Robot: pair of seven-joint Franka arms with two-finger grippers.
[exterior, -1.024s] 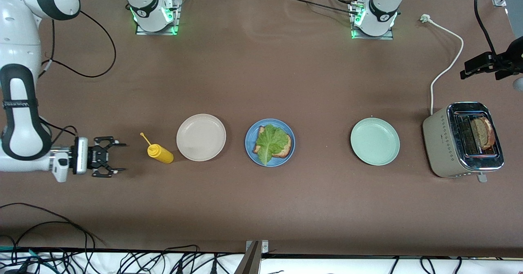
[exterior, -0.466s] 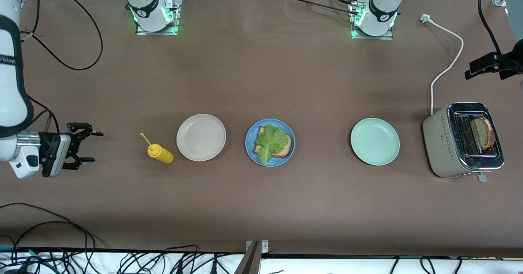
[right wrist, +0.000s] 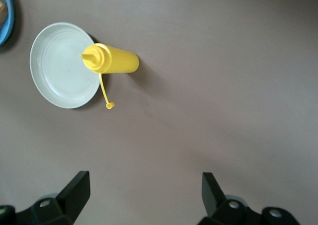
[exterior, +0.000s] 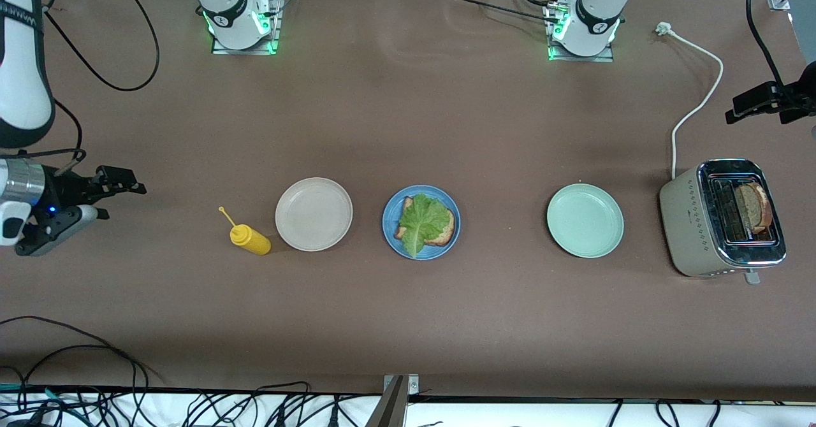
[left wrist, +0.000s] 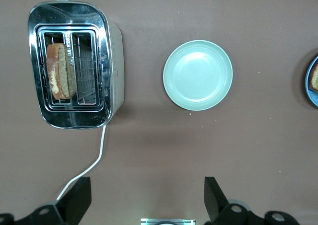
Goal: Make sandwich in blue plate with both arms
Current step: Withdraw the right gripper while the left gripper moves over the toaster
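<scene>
The blue plate [exterior: 390, 205] lies mid-table, and its rim [left wrist: 314, 93] shows in the left wrist view. On it the sandwich is a brown toast slice [exterior: 446, 228] under a green lettuce leaf [exterior: 421, 220]. Another toast slice [exterior: 754, 207] [left wrist: 60, 71] stands in the toaster [exterior: 688, 223] [left wrist: 115, 51]. My right gripper [exterior: 109, 196] [right wrist: 144, 191] hangs open and empty over bare table at the right arm's end. My left gripper [exterior: 743, 109] [left wrist: 145, 197] hangs open and empty over the table at the left arm's end, beside the toaster's cord [exterior: 698, 105].
A beige plate [exterior: 313, 213] [right wrist: 54, 76] and a yellow squeeze bottle [exterior: 250, 238] [right wrist: 112, 59] lie beside the blue plate toward the right arm's end. A pale green plate [exterior: 585, 220] [left wrist: 198, 75] lies between the blue plate and the toaster. Cables run along the table's near edge.
My right gripper has drawn back from beside the yellow bottle toward its end of the table and turned downward. The left gripper shifted only slightly. Plates and food stayed put.
</scene>
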